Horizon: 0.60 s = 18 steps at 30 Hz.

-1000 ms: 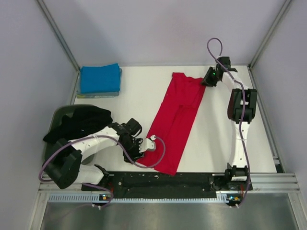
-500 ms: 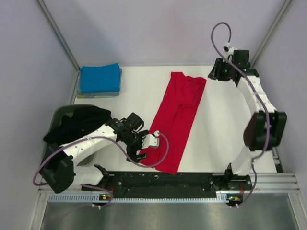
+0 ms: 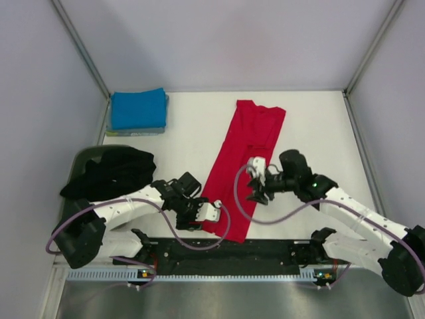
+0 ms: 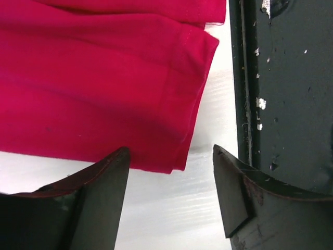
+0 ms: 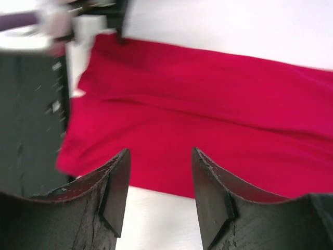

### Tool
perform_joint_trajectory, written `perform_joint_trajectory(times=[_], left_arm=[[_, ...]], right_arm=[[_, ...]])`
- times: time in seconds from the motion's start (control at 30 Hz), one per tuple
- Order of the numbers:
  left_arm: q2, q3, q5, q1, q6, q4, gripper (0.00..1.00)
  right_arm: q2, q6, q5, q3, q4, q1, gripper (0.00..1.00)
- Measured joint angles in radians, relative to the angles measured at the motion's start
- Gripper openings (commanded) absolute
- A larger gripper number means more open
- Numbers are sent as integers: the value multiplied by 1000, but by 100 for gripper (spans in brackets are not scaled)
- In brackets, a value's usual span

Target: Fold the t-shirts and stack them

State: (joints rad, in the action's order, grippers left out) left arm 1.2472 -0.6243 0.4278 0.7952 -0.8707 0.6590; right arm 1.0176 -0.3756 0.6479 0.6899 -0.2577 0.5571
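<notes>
Bright red cloth t-shirt (image 3: pixel 247 156): long strip mid white table (image 3: pixel 312 133), folded lengthwise only; we judge crosswise folds left. Bright blue folded shirt (image 3: pixel 138 109) lies at far-left corner, done. Black shirt (image 3: pixel 109 171) heaped on dark plastic tub (image 3: pixel 78 158), unfolded. Left gripper (image 4: pixel 170 151) spread at red strip's near corner, right gripper (image 5: pixel 160 151) spread over its side; both empty.

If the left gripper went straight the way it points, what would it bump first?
Probably the red t-shirt: its corner lies just ahead of the open left gripper, unless it touches the table first.
</notes>
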Motion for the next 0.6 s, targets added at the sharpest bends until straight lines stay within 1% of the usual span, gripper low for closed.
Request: perform_joint_trajectory(times=[0.1,0.13,0.17,0.23,0.37,0.43,0.5,0.57,0.6], left_arm=[[0,26,-13,29,-1,-33,55],[0,35,-21,43,-4,-43,48],[-2,39,-35,60,-3,-56,44],[1,42,-58,89,0,-83,28],[5,44,-77,133,21,-114,26],[2,46,-80,140,35,-120,27],[-12,56,-87,145,47,-127,27],[-24,64,-97,148,62,-130,24],[-28,66,-101,150,69,-131,16]], right_arm=[[-50,-110,-3,-70,-44,166,50],[-65,-141,-11,-89,-55,222,50],[-74,-165,-21,-102,-64,270,50],[-80,-194,-53,-132,-68,365,50],[-57,-201,-178,-201,-43,594,50],[-26,-202,-225,-219,-33,657,50],[11,-217,-272,-225,-31,681,50],[33,-237,-301,-225,-18,686,51],[38,-247,-311,-225,-13,687,52]])
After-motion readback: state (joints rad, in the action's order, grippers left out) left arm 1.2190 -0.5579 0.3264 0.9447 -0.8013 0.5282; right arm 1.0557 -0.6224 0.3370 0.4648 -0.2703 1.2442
